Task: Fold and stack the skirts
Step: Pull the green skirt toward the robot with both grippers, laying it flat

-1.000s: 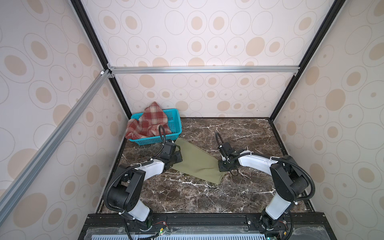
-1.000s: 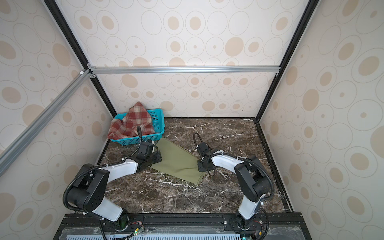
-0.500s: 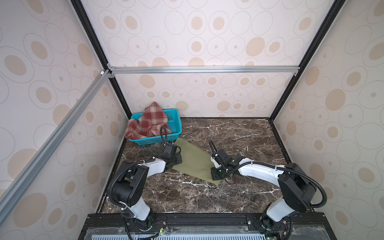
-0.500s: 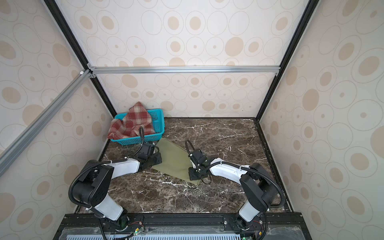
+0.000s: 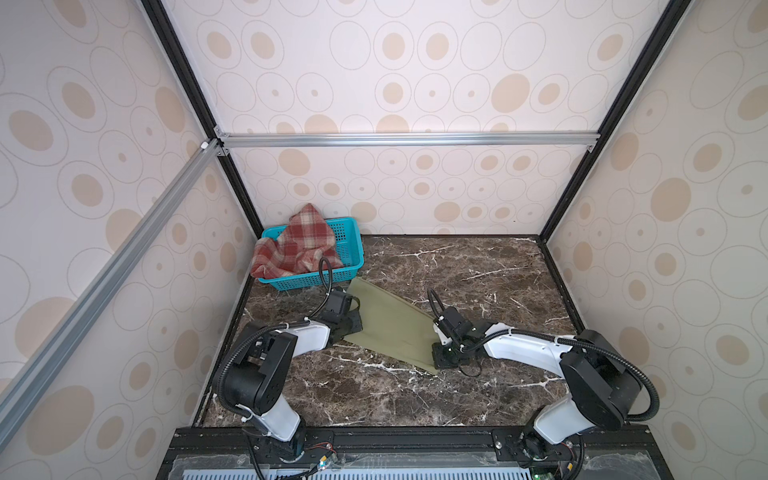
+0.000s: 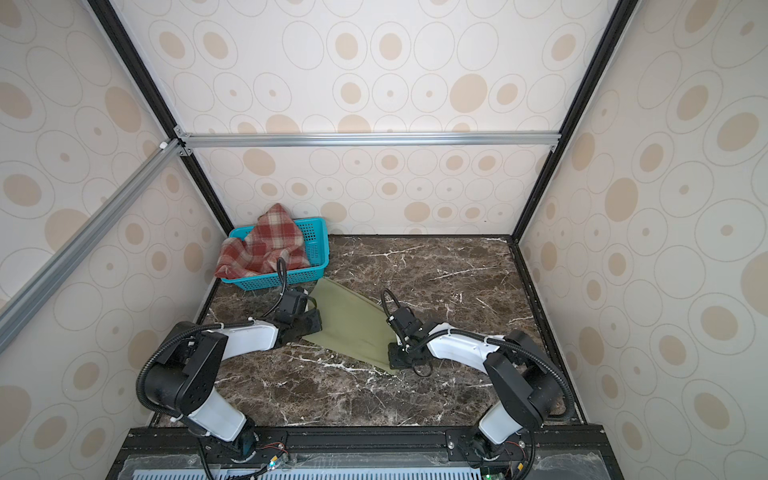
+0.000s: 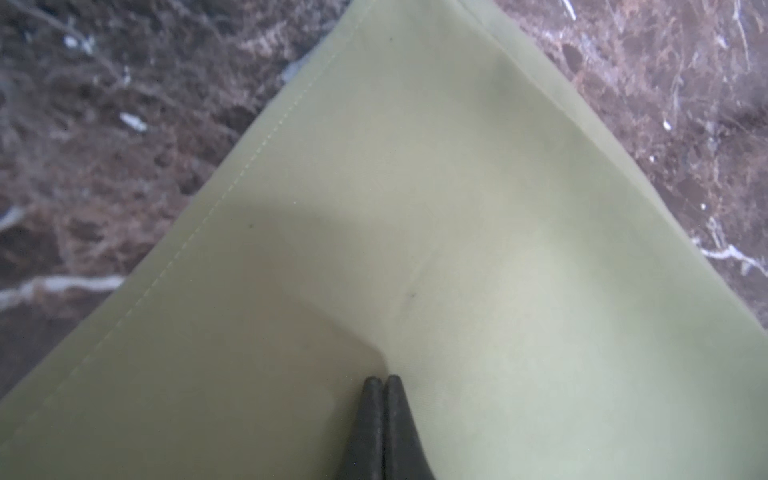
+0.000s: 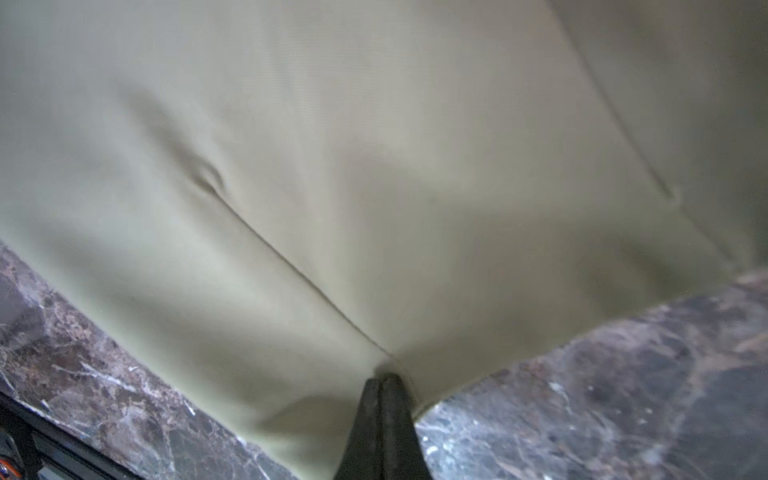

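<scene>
The olive-green skirt lies flat on the marble table, set at a slant between my two arms. My left gripper is shut, its tips resting on top of the cloth near its left edge, with no fabric between them. My right gripper is shut too, its tips pressed onto the cloth at the near right corner, where a crease runs up to them. The red-and-cream plaid skirt lies bunched in the basket.
A teal perforated basket stands in the back left corner, just behind the olive skirt. Patterned walls enclose the marble table on three sides. A black rail runs along the front edge.
Both shut grippers have slid toward the front over the olive skirt, the right one from the skirt's right edge down to its near corner. The skirt has shifted slightly toward the front.
</scene>
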